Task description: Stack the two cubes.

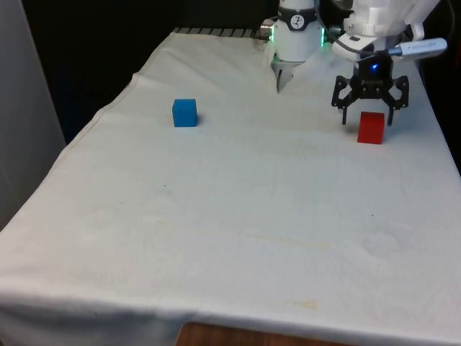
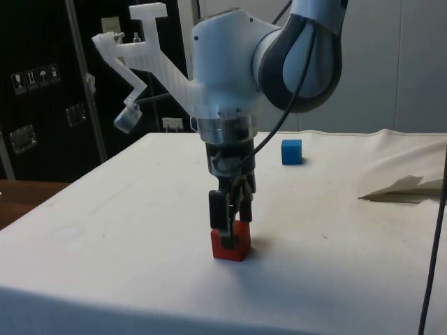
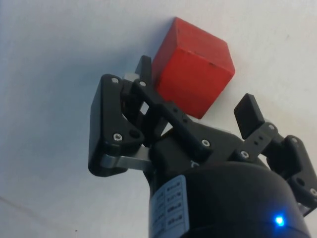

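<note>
Blue cube (image 1: 184, 112) sits on the white cloth toward the front view's left, far half of the desk (image 1: 238, 238), flat on one face, square-edged, matte solid colour; in the side view it shows small at the desk's far edge (image 2: 292, 151). Well apart from it, toward the front view's right, red cube (image 1: 371, 127) rests on the cloth, same blocky shape, sharp corners, smooth painted-looking faces with a small dark speck visible on one face in the wrist view (image 3: 192, 66). Arm is white with glossy rounded shells and a dark grey joint band; it reaches out and bends so the wrist points straight down over the red cube. End effector (image 1: 369, 112) is black, built of jointed linkage bars with visible screws, and hangs vertical. Fingers are spread wide, one on each side of the red cube, the gap broader than the cube. Side view puts the fingertips (image 2: 226, 237) low, overlapping the cube's upper part (image 2: 231, 244); whether a pad touches the cube I cannot tell. Cube stands on the desk, not lifted. Cloth is wrinkled, faintly stained, with a raised fold near the robot base (image 1: 279, 78).
</note>
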{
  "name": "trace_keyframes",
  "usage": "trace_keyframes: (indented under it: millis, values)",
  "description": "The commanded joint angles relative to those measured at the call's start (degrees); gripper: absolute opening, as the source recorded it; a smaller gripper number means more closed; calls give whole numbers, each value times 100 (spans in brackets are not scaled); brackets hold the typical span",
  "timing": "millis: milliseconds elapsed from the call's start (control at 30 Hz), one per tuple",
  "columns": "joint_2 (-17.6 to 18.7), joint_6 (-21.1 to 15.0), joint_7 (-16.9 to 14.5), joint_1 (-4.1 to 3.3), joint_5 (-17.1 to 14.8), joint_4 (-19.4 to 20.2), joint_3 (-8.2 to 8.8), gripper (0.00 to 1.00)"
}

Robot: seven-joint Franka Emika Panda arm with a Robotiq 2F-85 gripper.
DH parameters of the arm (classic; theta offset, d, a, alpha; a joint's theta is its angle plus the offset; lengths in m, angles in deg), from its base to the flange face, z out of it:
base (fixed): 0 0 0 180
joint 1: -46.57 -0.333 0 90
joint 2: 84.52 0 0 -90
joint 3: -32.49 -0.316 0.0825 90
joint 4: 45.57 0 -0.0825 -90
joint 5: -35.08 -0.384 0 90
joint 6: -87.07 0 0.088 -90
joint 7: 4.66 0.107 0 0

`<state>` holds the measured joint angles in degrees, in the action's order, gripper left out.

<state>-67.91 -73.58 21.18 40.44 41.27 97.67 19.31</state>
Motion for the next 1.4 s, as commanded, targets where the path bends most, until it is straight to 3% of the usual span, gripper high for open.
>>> trace_keyframes:
  millis: [0,200,233,267,300,333,533,567,600,833,867,900,1167,1200,1367]
  values:
    - [23,-97,109,-63,120,0,103,100]
    - [138,-258,149,-74,109,6,155,100]
    - [149,-189,46,0,0,0,52,100]
    - [143,-275,155,-74,109,6,160,100]
    - [155,-292,160,-74,109,11,166,97]
    - [166,-315,166,-80,109,11,172,80]
    - [189,-350,189,-80,109,11,178,14]
    - [201,-275,86,0,0,0,74,3]
    - [189,-355,189,-80,109,17,183,0]
    - [195,-361,195,-80,103,17,183,0]
    - [201,-275,97,-6,0,0,74,0]
    - [195,-350,183,-69,86,11,166,0]
    - [29,-252,109,17,-34,34,80,0]
    - [97,-264,103,0,-6,-6,97,0]
    - [-195,-189,52,69,-132,103,34,0]
